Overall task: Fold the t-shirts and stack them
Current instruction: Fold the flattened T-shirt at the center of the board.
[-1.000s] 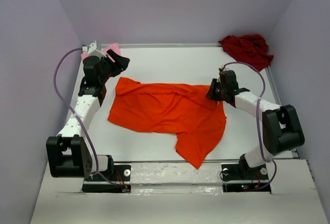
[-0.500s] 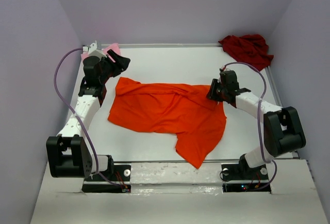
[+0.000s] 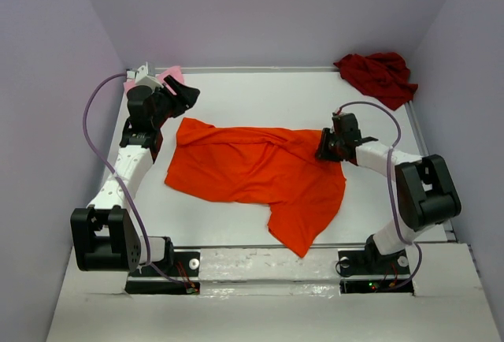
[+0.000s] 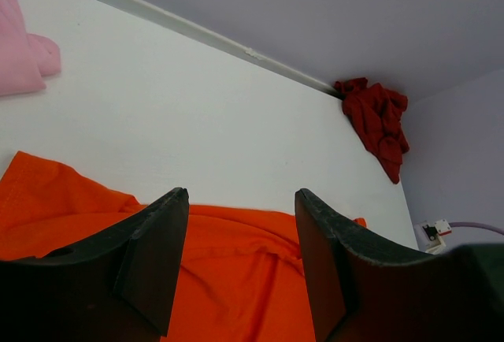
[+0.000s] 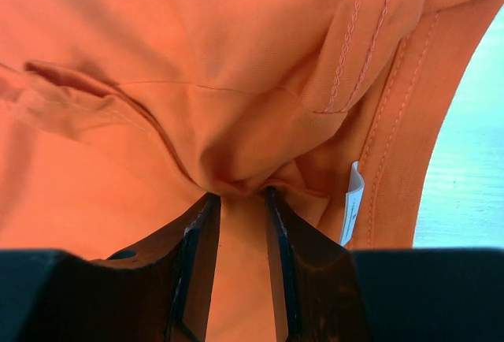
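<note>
The right gripper (image 3: 326, 150) has slid a little nearer and lower over the last second, its elbow swinging in. Its fingers are closing on a bunched fold of the orange t-shirt (image 3: 252, 170) by the collar. That shirt lies spread and wrinkled mid-table (image 3: 260, 94), one flap trailing toward the near edge. The left gripper (image 3: 179, 94) hovers with its fingers apart, beside the pink t-shirt (image 3: 171, 79) in the far left corner. The dark red t-shirt (image 3: 378, 74) sits crumpled far right.

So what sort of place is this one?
Probably a lab test cell, not a home: a white table boxed in by plain lavender walls, left arm and right arm bolted at its near edge, orange t-shirt spread out.
</note>
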